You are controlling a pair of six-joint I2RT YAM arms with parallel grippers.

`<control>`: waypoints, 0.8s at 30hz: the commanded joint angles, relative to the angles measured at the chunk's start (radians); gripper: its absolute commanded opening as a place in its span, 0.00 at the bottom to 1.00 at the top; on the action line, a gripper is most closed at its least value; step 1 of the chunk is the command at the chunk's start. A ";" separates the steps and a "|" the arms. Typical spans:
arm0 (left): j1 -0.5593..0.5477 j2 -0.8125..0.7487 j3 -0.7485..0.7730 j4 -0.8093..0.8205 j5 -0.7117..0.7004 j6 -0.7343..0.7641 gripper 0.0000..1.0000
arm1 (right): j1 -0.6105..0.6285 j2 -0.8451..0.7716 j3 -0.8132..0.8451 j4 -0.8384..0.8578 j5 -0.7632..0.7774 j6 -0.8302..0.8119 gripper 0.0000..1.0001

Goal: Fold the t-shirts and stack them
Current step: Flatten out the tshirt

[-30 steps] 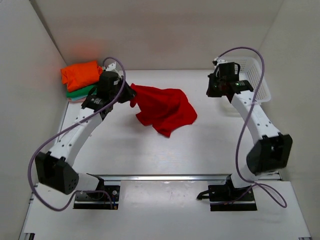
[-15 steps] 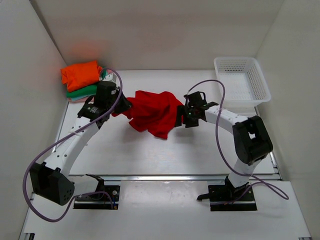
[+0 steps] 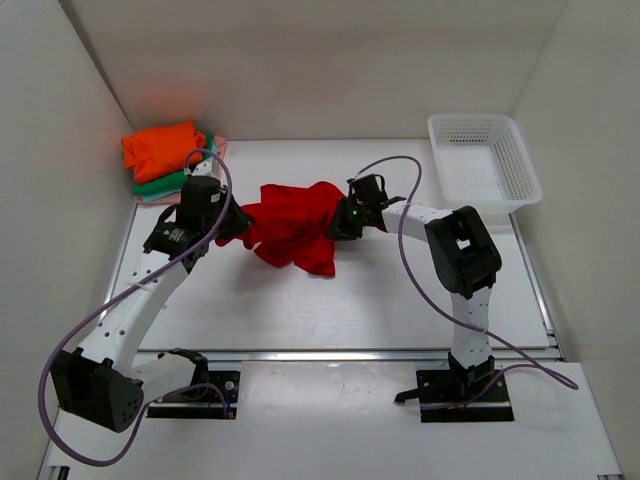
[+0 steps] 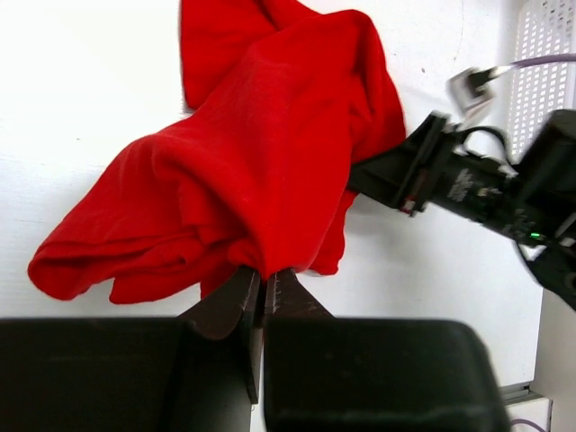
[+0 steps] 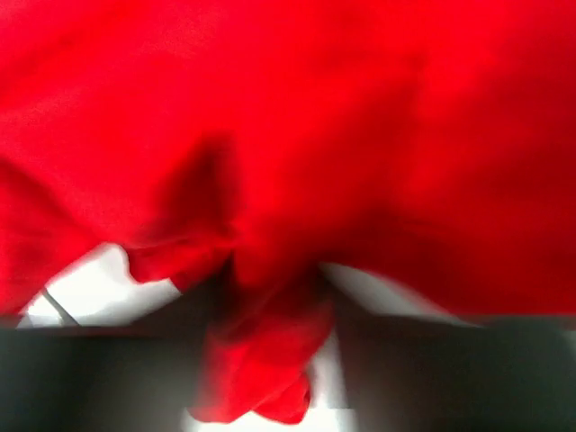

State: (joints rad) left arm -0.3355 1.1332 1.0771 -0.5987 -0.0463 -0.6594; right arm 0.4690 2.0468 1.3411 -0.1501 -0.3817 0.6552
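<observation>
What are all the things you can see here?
red t-shirt: one, bright red, crumpled mid-table
orange t-shirt: one, orange, folded atop the far-left stack
green t-shirt: one, green, under the orange one
pink t-shirt: one, pale pink, edge at that stack
basket: one, white mesh, far right corner
table: one, white, under everything
cables: two, purple, one per arm
left gripper: one, black, shut on the red t-shirt
right gripper: one, black, at the red t-shirt's right side, grip unclear
</observation>
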 commanded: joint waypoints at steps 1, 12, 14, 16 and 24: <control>0.012 -0.045 -0.008 0.022 0.005 0.012 0.00 | -0.012 0.067 -0.029 -0.023 -0.080 0.055 0.01; 0.000 -0.061 0.127 0.004 -0.085 0.102 0.00 | -0.113 -0.285 0.082 -0.338 0.119 -0.274 0.00; -0.007 -0.061 0.182 0.000 -0.108 0.132 0.00 | -0.131 -0.368 0.102 -0.393 0.177 -0.342 0.00; -0.011 -0.055 0.240 -0.010 -0.133 0.142 0.00 | -0.147 -0.450 0.125 -0.436 0.208 -0.378 0.00; -0.008 -0.096 0.438 -0.053 -0.194 0.198 0.00 | -0.254 -0.879 0.063 -0.474 0.260 -0.445 0.00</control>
State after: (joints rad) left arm -0.3473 1.0859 1.4593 -0.6281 -0.1799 -0.5049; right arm 0.2352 1.2724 1.4212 -0.5819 -0.1726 0.2779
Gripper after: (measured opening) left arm 0.107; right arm 0.031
